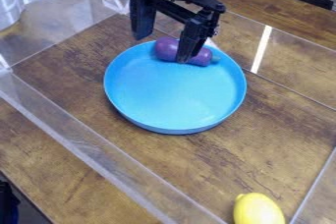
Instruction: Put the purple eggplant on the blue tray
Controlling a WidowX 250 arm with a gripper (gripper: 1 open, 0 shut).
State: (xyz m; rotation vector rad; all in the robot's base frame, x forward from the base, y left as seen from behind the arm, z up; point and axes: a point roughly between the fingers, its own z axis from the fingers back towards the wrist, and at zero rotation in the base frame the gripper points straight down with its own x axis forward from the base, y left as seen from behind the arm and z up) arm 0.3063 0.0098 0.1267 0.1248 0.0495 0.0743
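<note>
Purple eggplant lies at the blue tray's upper edge, top centre; the claw above is released.

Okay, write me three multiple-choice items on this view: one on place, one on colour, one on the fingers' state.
1. Where is the eggplant?
A) Beside the lemon-shaped object
B) At the blue tray's far edge
C) At the tray's centre

2. What colour is the lemon-shaped object?
A) Yellow
B) Green
C) Red

3. How are the fingers?
A) Shut together
B) Out of view
C) Spread open

1: B, the purple shape lies along the far rim of the tray.
2: A, its skin shows bright yellow.
3: C, a wide gap separates the two dark tips.
</note>
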